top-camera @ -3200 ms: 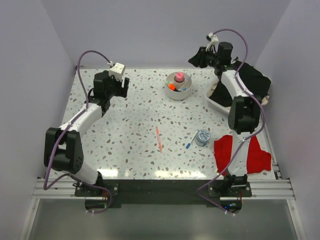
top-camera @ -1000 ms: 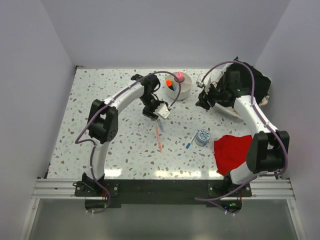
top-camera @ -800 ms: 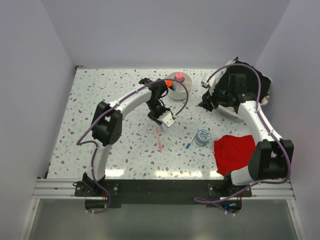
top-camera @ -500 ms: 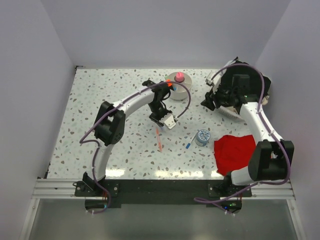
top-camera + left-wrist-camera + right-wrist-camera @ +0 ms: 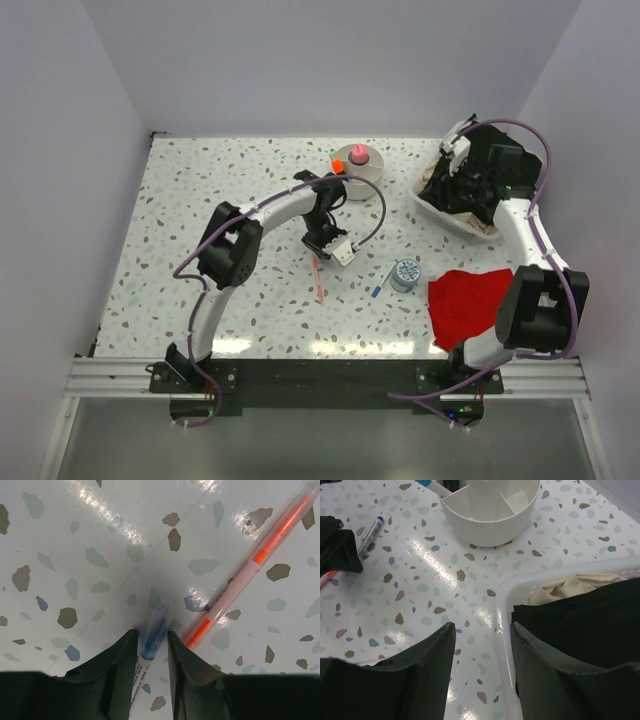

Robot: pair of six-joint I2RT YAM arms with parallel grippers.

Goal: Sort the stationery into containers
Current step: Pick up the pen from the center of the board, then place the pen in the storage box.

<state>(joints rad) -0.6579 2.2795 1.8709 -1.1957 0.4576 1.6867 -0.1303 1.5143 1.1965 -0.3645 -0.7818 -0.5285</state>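
1. Your left gripper [image 5: 151, 634] now sits low over the middle of the table. It has swung in from the far left corner and come down in front of the white bowl [image 5: 372, 187]. Its jaws are closing to a narrow slot around a slim blue-and-white pen [image 5: 152, 642], which lies just beside the loose pink pen [image 5: 247, 575].
2. Your right gripper [image 5: 482, 627] has pulled back from the bowl to the rim of the white basket [image 5: 501, 615]. Its jaws are about half open with nothing in them.
3. I read that as no gain yet. One pen lies between the left jaws, not yet held, and the pink pen and a second blue pen [image 5: 377, 291] have not moved.
4. The left arm covers part of the bowl from above, and the right wrist view crops it, so you cannot tell which compartments are filled. Only the pink-capped stick [image 5: 358, 154], the orange highlighter [image 5: 339, 166] and a blue-capped pen show. Whether the blue-and-white pen's tip touches the table is unclear.
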